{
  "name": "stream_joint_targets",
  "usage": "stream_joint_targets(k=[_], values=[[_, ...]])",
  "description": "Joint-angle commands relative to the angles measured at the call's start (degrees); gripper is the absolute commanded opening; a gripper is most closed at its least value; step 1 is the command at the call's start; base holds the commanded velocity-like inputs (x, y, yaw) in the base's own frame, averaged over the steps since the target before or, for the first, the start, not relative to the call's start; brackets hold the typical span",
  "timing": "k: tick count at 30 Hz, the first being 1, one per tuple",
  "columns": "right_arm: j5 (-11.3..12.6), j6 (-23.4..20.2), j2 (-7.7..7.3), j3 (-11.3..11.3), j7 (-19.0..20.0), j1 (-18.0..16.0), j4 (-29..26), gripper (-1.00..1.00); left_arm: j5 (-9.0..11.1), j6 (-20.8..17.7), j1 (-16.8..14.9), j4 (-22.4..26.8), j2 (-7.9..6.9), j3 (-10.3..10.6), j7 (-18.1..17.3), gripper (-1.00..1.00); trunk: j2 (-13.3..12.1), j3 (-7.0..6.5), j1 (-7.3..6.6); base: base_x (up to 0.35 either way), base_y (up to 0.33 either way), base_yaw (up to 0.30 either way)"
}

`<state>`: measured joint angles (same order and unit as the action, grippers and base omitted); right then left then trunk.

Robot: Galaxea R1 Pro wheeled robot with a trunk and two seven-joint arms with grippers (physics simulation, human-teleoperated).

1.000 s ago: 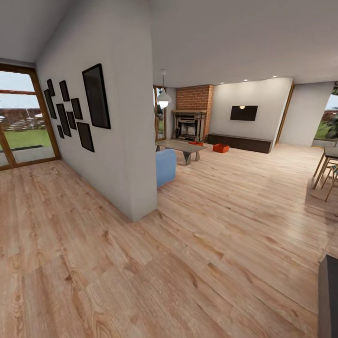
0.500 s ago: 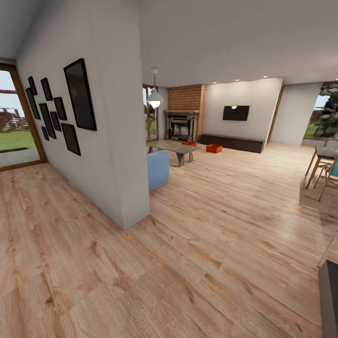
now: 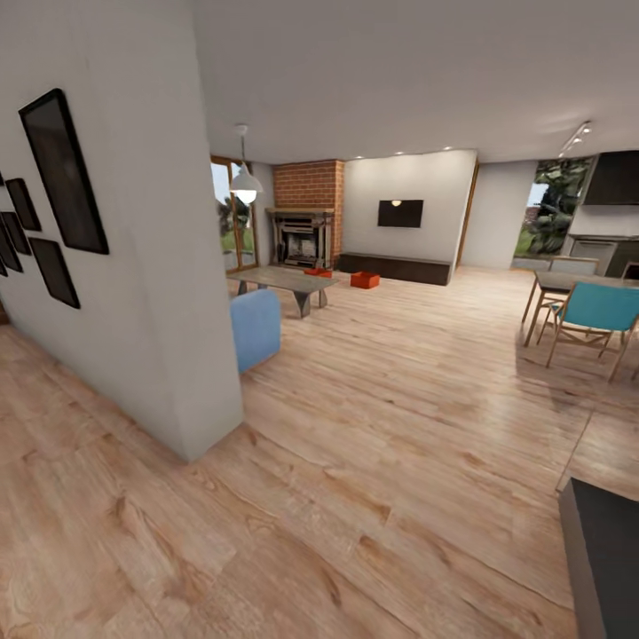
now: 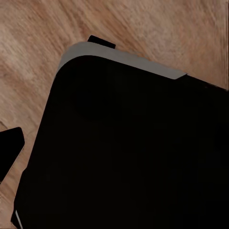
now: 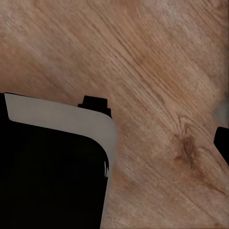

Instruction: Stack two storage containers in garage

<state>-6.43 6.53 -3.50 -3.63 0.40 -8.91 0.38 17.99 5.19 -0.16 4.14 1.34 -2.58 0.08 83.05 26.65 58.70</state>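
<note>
Far across the living room, one orange-red storage container [image 3: 365, 280] sits on the wood-plank floor in front of a long dark low cabinet [image 3: 395, 267]. The other storage container [image 3: 318, 272] lies near the brick fireplace [image 3: 303, 238], partly behind a grey coffee table [image 3: 282, 282]. Both are small and distant. In the left wrist view a dark fingertip [image 4: 9, 148] pokes in beside my black base [image 4: 124, 152]. The right wrist view has a dark fingertip [image 5: 223, 143] at the edge, over wood planks. The garage is out of view.
A white partition wall [image 3: 177, 337] with black frames ends in a corner close on the left. Behind it stands a blue sofa [image 3: 256, 328]. A dining table with a teal chair [image 3: 593, 312] stands at right, and a dark step is at the lower right.
The whole head picture has slid left, so the camera has turned right. The glass door at left has left the picture; the dining chairs and kitchen came in.
</note>
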Motion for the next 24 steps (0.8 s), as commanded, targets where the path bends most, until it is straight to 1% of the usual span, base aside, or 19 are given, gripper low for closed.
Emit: stream_joint_targets(k=[1, 24], values=[[-0.25, 0.15, -0.01, -0.32, 0.04, -0.05, 0.06, 1.0, 0.11, 0.16, -0.02, -0.01, 0.02, -0.23, 0.01, 1.0, 0.03, 0.06, 0.03, 0.324, 0.0, -0.289], [-0.25, 0.23, -0.01, -0.32, 0.04, -0.05, 0.06, 1.0, 0.11, 0.17, -0.02, -0.01, -0.01, -0.23, 0.01, 1.0, 0.03, 0.06, 0.03, 0.324, 0.0, -0.289]])
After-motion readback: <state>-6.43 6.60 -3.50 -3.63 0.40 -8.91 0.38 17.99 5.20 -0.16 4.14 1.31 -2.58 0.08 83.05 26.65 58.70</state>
